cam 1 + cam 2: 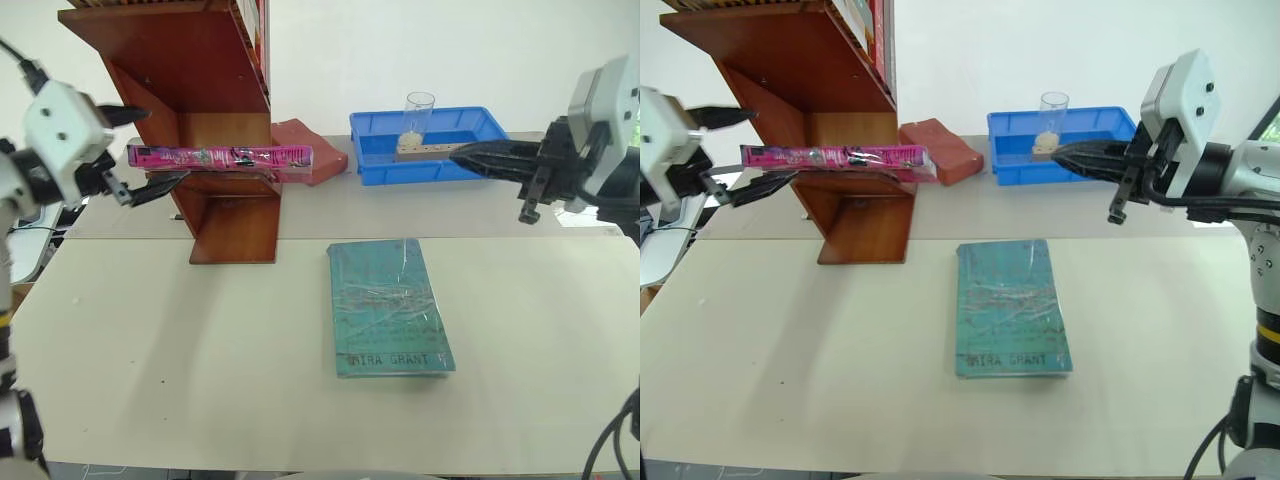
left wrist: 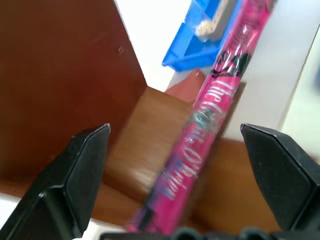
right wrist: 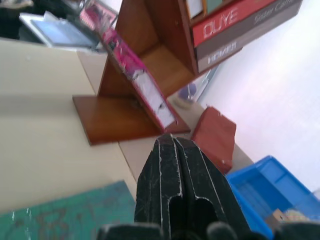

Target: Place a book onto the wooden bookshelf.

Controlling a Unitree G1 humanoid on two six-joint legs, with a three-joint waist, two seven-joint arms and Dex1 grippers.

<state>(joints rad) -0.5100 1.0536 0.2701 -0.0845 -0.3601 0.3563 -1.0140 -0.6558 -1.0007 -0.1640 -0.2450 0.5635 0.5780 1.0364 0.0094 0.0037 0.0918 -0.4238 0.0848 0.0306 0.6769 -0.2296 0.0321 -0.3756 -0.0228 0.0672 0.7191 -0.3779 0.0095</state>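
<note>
The bright pink book [image 1: 220,156] lies flat on a low tier of the wooden bookshelf [image 1: 190,70], its ends sticking out past both side panels. My left gripper [image 1: 160,147] is open at the book's left end, one finger above it and one below, neither pressing on it. In the left wrist view the pink spine [image 2: 210,125] runs between the widely spread fingers [image 2: 80,170]. My right gripper [image 1: 455,153] is shut on nothing, hanging level in front of the blue tray and pointing towards the shelf; its closed fingertips [image 3: 172,142] face the book [image 3: 132,70].
A teal-green book [image 1: 388,305] lies flat in the middle of the table. A blue plastic tray [image 1: 370,170] with a clear glass [image 1: 419,110] stands at the back. A red-brown block [image 1: 310,150] lies beside the shelf. Upright books [image 3: 240,25] fill an upper tier.
</note>
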